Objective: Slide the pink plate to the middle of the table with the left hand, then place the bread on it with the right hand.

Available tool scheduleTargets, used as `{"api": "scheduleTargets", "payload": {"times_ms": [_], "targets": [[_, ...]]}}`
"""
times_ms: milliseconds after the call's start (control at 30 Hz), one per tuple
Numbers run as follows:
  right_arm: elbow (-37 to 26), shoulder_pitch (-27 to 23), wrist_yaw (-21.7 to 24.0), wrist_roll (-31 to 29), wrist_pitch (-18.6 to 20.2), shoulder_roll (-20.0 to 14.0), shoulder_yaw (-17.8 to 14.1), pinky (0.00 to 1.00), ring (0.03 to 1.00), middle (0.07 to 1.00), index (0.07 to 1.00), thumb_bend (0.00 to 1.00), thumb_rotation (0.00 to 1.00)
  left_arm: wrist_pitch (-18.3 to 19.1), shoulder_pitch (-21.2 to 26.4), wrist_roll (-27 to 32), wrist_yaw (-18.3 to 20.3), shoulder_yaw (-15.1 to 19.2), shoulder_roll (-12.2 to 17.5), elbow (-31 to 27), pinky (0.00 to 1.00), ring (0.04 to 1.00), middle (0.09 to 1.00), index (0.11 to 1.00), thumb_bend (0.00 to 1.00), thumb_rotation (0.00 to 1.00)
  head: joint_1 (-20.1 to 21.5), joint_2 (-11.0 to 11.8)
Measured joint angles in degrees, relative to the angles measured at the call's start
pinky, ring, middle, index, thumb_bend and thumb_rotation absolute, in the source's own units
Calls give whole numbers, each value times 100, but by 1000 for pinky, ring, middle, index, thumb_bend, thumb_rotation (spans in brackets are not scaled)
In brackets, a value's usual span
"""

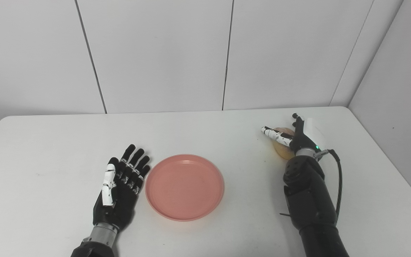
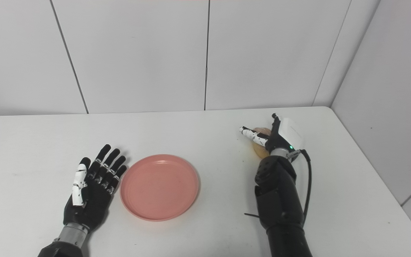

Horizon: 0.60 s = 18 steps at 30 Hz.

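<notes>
The left hand (image 1: 120, 185) lies spread beside the pink plate (image 1: 184, 187) while the right hand (image 1: 300, 137) cups the bread (image 1: 282, 150) on the counter (image 1: 48, 142), its grip unclear.

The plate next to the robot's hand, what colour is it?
Pink. The plate shows best in the left eye view.

A white table (image 1: 48, 142) with rounded corners stood against pale panelled walls (image 1: 155, 53) divided by dark vertical seams.
</notes>
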State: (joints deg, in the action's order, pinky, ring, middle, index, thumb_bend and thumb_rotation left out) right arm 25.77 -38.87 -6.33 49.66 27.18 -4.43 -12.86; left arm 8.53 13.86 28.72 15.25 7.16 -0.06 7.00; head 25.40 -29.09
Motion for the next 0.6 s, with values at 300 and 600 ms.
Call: {"api": "scheduleTargets", "payload": {"times_ms": [300,600], "targets": [[298,-93,-190,-169,0,-101,85,719,805,832,868,956,594,-2,0,-18,-62,-7,-3,-6,974,933,936,922,351,1000,18,0],[420,-153,-219,-168,0,-141,111,745,819,848,858,953,571,-13,0,-18,-60,-10,-2,0,976,937,937,922,349,1000,9,-9]]}}
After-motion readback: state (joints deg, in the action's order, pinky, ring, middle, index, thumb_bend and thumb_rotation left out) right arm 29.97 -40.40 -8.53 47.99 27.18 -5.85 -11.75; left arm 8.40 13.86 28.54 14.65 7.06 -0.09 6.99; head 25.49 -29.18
